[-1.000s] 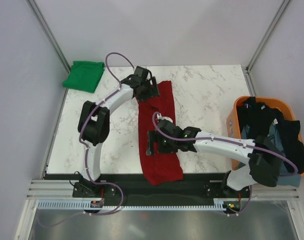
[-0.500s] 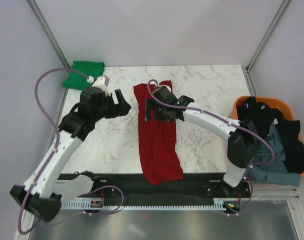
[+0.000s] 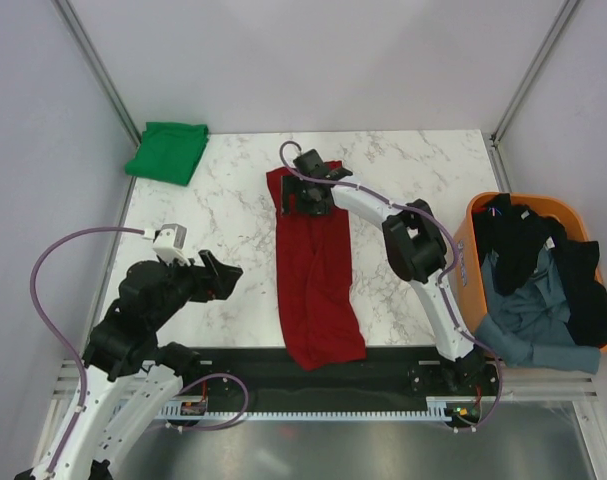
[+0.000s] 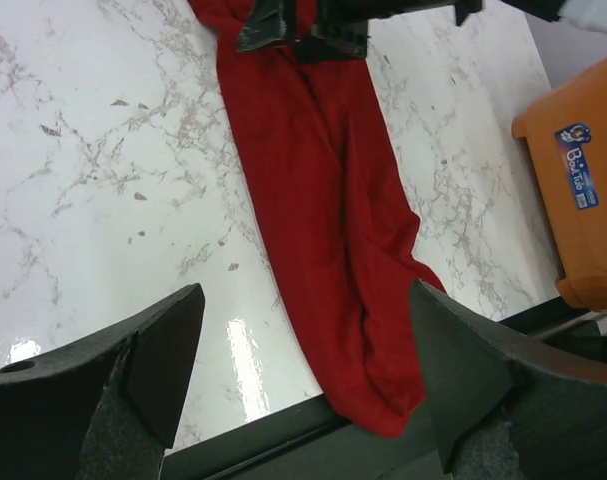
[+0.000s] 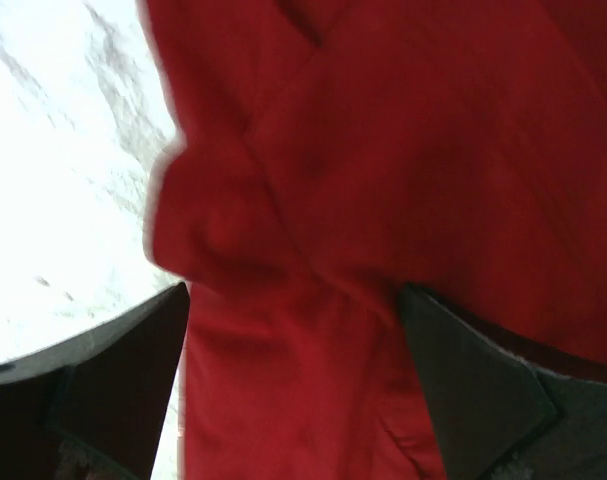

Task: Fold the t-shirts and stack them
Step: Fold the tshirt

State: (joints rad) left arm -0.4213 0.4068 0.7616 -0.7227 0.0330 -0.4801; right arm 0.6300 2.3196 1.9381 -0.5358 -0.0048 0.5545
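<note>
A dark red t-shirt lies as a long narrow strip down the middle of the table, its near end hanging over the front edge. It also shows in the left wrist view and fills the right wrist view. My right gripper is open, low over the shirt's far end, with cloth under its jaws. My left gripper is open and empty, held above the table's near left, apart from the shirt. A folded bright green t-shirt lies at the far left corner.
An orange basket stands at the right edge, holding black and grey-blue garments; its corner shows in the left wrist view. A dark rail runs along the table's front edge.
My left arm let go and drew back from the shirt's far end to the near left. My right gripper moved from the shirt's middle up to its far end.
</note>
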